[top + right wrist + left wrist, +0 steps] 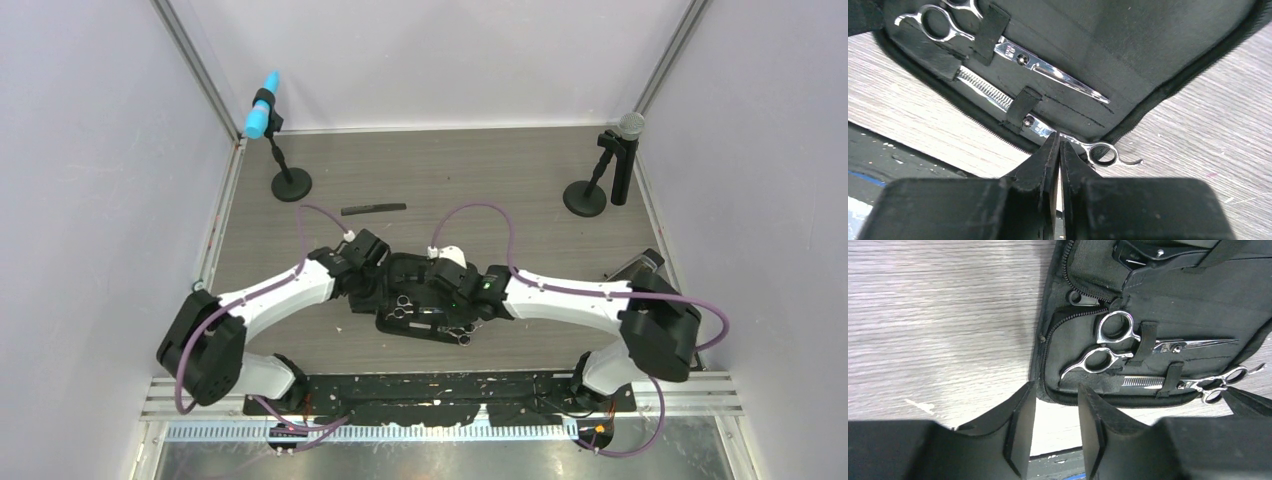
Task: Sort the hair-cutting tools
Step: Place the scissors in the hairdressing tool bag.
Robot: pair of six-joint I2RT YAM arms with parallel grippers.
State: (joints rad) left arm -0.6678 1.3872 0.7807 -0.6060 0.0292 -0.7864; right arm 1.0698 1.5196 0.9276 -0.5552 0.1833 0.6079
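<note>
An open black zip case (425, 300) lies mid-table between both arms. Plain silver scissors (1113, 342) sit under a strap inside it. Thinning scissors (998, 95) lie along the case's near edge under another strap, with one ring (1103, 152) sticking out past the zip. My right gripper (1058, 139) is shut, its empty tips above the handle of these thinning scissors. My left gripper (1056, 385) is open and holds nothing. It hovers just off the case's corner, above bare table. A long black comb (374, 209) lies alone on the table behind the case.
Two microphones on round black bases stand at the back, a blue-tipped one (265, 115) on the left and a grey-headed one (622, 150) on the right. A dark object (640, 268) lies at the table's right edge. White walls enclose the table.
</note>
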